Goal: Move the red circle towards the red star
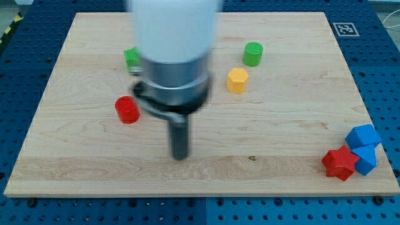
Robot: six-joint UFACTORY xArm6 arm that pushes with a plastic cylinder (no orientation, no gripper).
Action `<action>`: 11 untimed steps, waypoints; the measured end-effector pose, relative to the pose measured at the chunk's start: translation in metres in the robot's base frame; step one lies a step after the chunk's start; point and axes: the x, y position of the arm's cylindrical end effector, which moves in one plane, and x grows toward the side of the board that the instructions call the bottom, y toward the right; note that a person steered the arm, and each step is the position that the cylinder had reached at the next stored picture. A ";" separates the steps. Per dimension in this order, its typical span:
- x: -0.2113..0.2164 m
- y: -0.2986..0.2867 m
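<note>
The red circle lies on the wooden board at the view's left of centre. The red star lies near the board's bottom right corner, touching the blue blocks. My tip rests on the board below and to the right of the red circle, with a clear gap between them. It is far to the left of the red star. The arm's white and grey body hangs over the board's upper middle and hides part of a green block.
A green block shows at the arm's left edge, partly hidden. A green cylinder and a yellow hexagon lie at upper centre right. Two blue blocks sit beside the red star, near the board's right edge.
</note>
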 end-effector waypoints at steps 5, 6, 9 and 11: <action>-0.095 -0.088; -0.087 -0.064; -0.051 -0.005; -0.033 0.066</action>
